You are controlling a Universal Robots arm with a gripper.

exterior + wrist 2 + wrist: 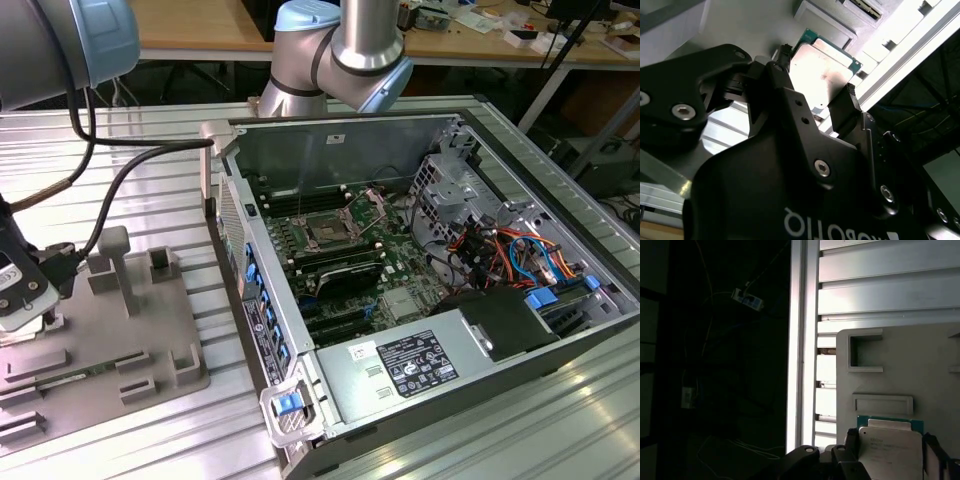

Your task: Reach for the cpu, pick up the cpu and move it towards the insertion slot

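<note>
The cpu [890,452] is a small square chip with a pale metal top and a green edge, held above the grey tray [920,365]. In both wrist views my gripper [890,442] has one black finger against each of two opposite edges of the cpu [822,67], shut on it. In the exterior view the gripper [20,300] sits low over the tray [100,340] at the exterior view's far left. The insertion slot [328,228], a square socket with a silver frame and its bracket raised, sits on the green board inside the open computer case, far to the exterior view's right of the gripper.
The case's metal side wall [240,260] stands between the tray and the socket. Raised grey blocks [112,262] stick up from the tray. Black memory slots [345,270], drive cages and cable bundles [500,245] crowd the case. The ribbed table's edge [802,340] runs beside the tray.
</note>
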